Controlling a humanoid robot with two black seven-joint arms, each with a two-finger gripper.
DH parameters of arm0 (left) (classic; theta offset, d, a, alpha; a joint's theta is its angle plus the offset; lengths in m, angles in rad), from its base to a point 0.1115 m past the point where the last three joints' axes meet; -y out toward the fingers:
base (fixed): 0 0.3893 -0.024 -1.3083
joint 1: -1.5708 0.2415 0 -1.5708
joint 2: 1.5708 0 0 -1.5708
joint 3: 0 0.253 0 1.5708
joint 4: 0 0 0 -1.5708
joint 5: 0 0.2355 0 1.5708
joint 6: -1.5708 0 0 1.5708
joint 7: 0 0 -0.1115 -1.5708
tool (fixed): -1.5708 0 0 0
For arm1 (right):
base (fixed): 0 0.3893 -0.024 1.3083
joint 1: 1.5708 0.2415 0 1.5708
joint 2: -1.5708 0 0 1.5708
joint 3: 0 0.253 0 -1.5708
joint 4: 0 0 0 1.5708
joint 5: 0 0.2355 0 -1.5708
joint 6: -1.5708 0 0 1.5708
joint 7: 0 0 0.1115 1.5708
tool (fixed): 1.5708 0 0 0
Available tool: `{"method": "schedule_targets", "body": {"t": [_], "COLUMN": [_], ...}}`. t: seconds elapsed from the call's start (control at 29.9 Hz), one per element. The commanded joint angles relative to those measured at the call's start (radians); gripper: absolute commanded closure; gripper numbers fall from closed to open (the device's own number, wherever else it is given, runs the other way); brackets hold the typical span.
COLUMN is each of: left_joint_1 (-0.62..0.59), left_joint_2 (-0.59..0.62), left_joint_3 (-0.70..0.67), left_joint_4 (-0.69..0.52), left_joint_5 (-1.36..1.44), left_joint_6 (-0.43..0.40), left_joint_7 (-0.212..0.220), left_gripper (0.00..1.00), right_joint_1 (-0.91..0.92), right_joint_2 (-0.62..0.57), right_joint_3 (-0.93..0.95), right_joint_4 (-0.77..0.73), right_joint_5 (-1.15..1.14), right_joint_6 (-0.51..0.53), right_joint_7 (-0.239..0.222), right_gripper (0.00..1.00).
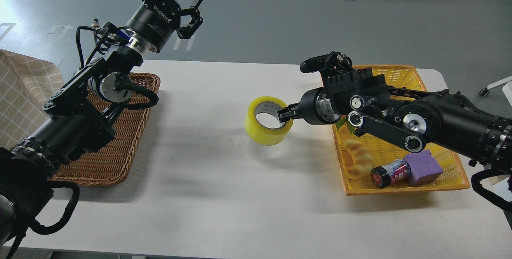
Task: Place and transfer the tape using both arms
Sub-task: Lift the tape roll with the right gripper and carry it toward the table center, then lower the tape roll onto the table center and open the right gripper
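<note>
Wicker tray [120, 147] sits at the counter's [224, 195] left end, with the left fingers [170, 1] raised above it, spread and empty. Mid-counter, the tape [269, 121] is pinched at its rim by the right fingers [285, 113]. Yellow basket [404, 187] lies rightmost.

Both arms matte black, jointed, boxy links. Left arm [80, 107]: black cylindrical wrist behind fingers [191, 18], white "ROBOTIQ" lettering, silver ring and blue detail further back, round pale-grey joint cap, thick black cables looping alongside. Fingers black, multi-link. Right arm [420, 125]: black cylinder behind fingers [285, 113], silver band, flat black link plates with round silver pivots and screws, ribbed black section far back, black cable loop.
</note>
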State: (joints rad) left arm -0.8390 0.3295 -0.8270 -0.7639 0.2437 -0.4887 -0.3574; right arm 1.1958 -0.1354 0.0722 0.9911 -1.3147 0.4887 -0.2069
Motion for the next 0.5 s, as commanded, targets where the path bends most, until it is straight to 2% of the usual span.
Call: {"method": "schedule_targets", "body": {"t": [0.0, 0.13, 0.47], "left_joint_1": [0.000, 0.000, 0.000], "left_joint_2": [-0.003, -0.006, -0.004], "left_joint_3": [0.000, 0.000, 0.000], "left_joint_4": [0.000, 0.000, 0.000], "left_joint_5": [0.000, 0.000, 0.000], "left_joint_6": [0.000, 0.000, 0.000], "left_joint_7": [0.000, 0.000, 0.000], "left_gripper": [0.02, 0.02, 0.02], "right_joint_1": [0.001, -0.002, 0.001], "right_joint_2": [0.071, 0.134, 0.135], "right_joint_3": [-0.025, -0.028, -0.107], "right_joint_4": [-0.057, -0.097, -0.170], "right_joint_5": [0.000, -0.003, -0.014], "right_joint_6": [0.000, 0.000, 0.000], "right_joint_7": [0.000, 0.000, 0.000], "right_gripper": [1.00, 1.00, 1.00]}}
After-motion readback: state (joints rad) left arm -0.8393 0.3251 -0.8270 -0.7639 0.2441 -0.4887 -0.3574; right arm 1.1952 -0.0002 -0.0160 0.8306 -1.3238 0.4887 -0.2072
